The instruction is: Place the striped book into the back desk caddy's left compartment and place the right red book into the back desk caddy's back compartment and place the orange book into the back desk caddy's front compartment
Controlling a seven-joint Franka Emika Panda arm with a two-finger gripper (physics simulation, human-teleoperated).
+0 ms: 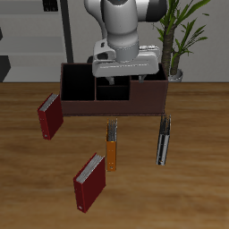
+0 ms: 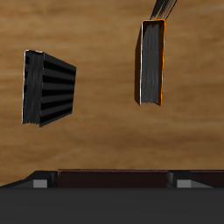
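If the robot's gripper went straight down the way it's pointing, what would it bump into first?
Probably the back desk caddy. The gripper points down and hangs over the caddy's middle, near its front wall. Depth is hard to judge, so it might just miss and reach the bare table in front.

Exterior view from front, high — wrist view straight down, close; shared: orange book (image 1: pixel 112 148) (image 2: pixel 152 63).

Matt wood-grain table (image 1: pixel 192 188); glossy white arm (image 1: pixel 125 22).
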